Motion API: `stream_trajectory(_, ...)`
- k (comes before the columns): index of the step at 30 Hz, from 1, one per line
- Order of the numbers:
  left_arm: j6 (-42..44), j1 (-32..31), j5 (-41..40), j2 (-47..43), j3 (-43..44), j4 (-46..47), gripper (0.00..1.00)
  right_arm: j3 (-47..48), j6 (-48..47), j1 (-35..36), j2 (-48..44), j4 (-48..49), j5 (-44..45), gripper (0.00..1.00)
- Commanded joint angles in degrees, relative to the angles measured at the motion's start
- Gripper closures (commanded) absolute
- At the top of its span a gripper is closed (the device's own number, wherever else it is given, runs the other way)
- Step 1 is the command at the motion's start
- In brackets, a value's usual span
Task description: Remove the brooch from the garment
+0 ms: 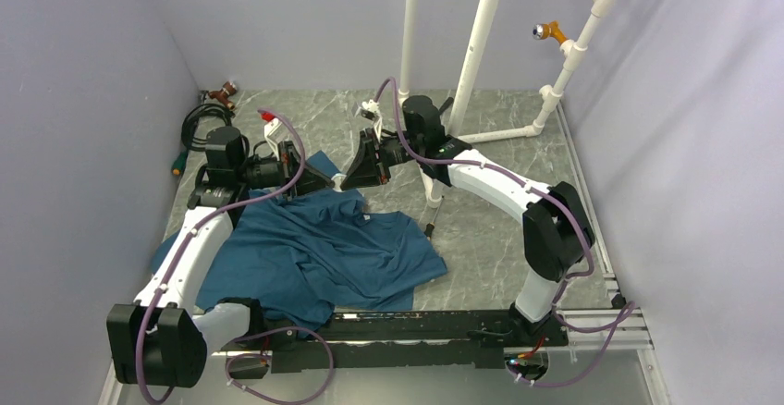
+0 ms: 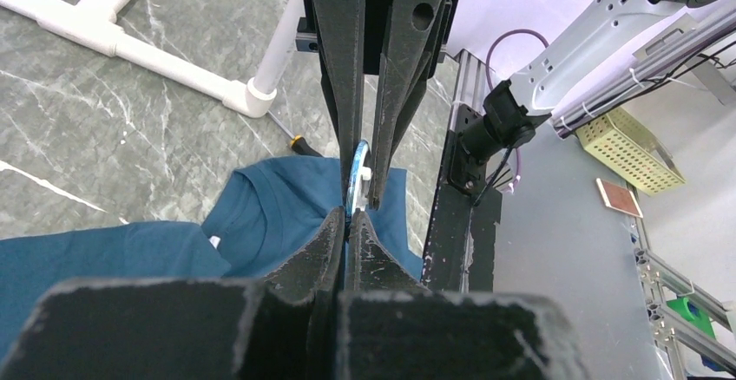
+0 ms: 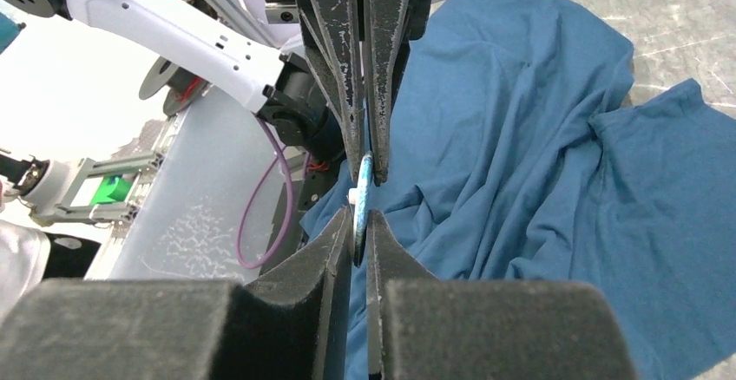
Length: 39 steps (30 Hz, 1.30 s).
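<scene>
Teal-blue and rumpled, the garment [image 1: 324,248] lies spread on the grey marbled bench [image 1: 499,239]. It fills the patch from the centre out toward 7 o'clock, with one sleeve reaching toward 4 o'clock. At its 12 o'clock edge, near the collar, the two arms meet nose to nose: the left tool [image 2: 347,222] comes in from 9 o'clock and the right tool [image 3: 360,228] from 3 o'clock. Between them sits the brooch [image 2: 356,176], seen edge-on from both wrists as a thin pale disc with a bluish tinge, held over the folds of cloth. The left tool is pressed together on one rim of the disc and the right tool is pinched onto the opposite rim, so each grips the same small badge from its own side. From where I stand I can't tell whether any cloth is caught on the back of it. Beyond the arms, between 12 and 1 o'clock, a white pipe frame [image 1: 476,54] stands on the bench, well apart from the garment.
</scene>
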Motion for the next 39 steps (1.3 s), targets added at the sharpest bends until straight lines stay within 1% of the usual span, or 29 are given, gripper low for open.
stream_trajectory(1,2.28,-1.12,-0.03,-0.99,2.42,-2.03,1.0,0.67,0.94,0.41,0.35,4.74,-0.41,0.91)
stream_trajectory(5,3.56,-1.63,0.04,-0.94,2.95,-3.24,1.0,1.45,1.12,0.41,0.92,3.69,1.26,0.92)
stream_trajectory(14,4.74,-2.1,-0.36,-1.55,3.35,-4.65,1.0,4.92,-0.9,0.41,3.28,-2.91,3.85,0.93)
stream_trajectory(17,5.76,-2.17,-0.91,-1.82,3.59,-5.99,1.0,5.65,-1.28,0.41,4.01,-3.73,2.04,0.92)
stream_trajectory(21,6.23,-2.19,-1.05,-2.07,4.04,-6.67,1.0,6.61,0.53,0.3,5.45,-4.39,2.5,0.95)
stream_trajectory(34,6.71,-2.37,-1.44,-2.71,4.55,-7.38,1.0,9.26,2.94,-0.46,8.67,-7.61,3.08,0.96)
stream_trajectory(39,7.61,-2.45,-1.55,-3.34,4.46,-8.43,1.0,8.71,5.26,-1.38,9.44,-6.14,2.87,0.98)
